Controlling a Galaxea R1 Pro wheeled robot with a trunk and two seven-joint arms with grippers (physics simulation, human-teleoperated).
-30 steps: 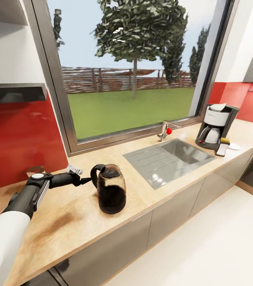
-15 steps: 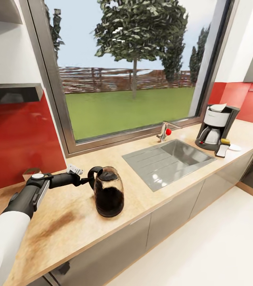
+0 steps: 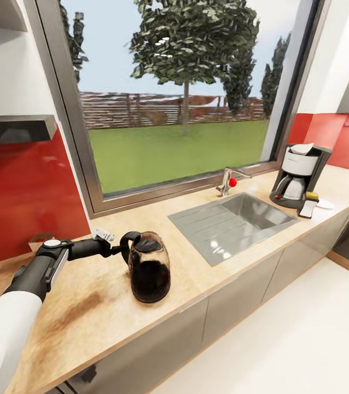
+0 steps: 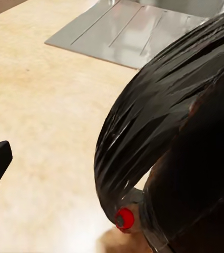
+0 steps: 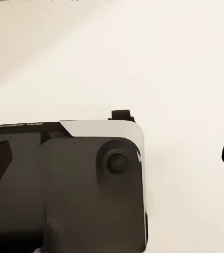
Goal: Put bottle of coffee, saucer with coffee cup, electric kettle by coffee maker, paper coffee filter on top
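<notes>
Gripping the electric kettle (image 3: 149, 272) by its loop handle with my left hand (image 3: 115, 250), kettle upright on the counter (image 3: 196, 273), well apart from the coffee maker (image 3: 298, 175) beyond the sink (image 3: 234, 219)

Red backsplash (image 3: 21, 191), beige countertop (image 3: 103, 306).

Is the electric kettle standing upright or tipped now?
Upright: the electric kettle stands level on the kitchen countertop, lid on top, with the left gripper at its handle.
</notes>
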